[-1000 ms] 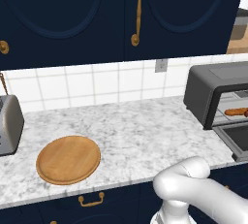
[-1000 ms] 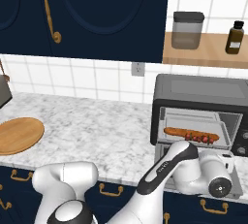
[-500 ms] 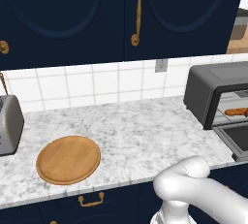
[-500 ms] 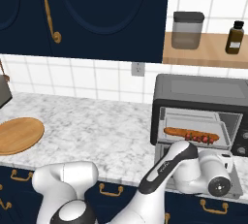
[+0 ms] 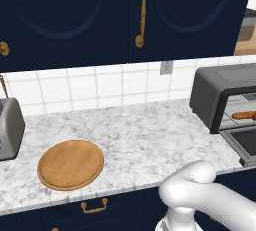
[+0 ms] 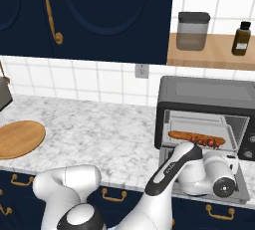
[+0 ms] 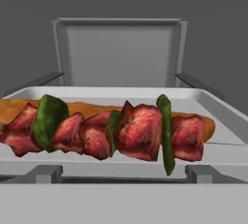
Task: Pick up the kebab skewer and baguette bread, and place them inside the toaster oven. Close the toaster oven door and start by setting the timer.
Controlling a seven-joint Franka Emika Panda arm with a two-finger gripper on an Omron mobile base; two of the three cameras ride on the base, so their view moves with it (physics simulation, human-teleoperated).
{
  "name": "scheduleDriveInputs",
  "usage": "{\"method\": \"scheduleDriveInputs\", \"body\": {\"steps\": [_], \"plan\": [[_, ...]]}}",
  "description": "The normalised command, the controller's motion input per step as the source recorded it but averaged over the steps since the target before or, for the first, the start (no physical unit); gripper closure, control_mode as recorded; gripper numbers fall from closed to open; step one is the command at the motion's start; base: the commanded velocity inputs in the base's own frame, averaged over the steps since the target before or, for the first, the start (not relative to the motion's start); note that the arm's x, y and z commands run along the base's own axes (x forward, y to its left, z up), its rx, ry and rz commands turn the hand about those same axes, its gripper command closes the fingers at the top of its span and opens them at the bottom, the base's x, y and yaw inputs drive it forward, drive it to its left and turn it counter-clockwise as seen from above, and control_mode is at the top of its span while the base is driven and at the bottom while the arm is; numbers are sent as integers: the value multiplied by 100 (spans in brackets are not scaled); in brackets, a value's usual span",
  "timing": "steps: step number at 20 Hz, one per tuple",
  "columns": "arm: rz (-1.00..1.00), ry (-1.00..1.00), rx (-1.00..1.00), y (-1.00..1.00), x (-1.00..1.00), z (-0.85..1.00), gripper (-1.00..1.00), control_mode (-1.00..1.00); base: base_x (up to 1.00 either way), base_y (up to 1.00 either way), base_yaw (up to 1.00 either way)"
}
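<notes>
Both foods lay on the pale tray inside the dark grey boxy toaster oven [image 6: 204,109]: red-and-green kebab skewer [image 7: 104,131] in front, golden baguette [image 7: 206,126] behind. Its wide door [image 6: 238,186] hung open. The gripper (apparently empty, jaws wide) should withdraw straight before lifting the door.

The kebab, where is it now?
The kebab lies on the tray inside the toaster oven, right in front of the baguette, at the counter's right end.
</notes>
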Motion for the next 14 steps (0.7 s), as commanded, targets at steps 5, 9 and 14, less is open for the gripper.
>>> {"method": "scheduleDriveInputs", "body": {"steps": [5,9,14], "plan": [[0,0,0,0,11,0,-100,-100,0,0,0],[0,0,0,0,9,0,-100,-100,0,0,0],[0,0,0,0,13,0,-100,-100,0,0,0]]}}
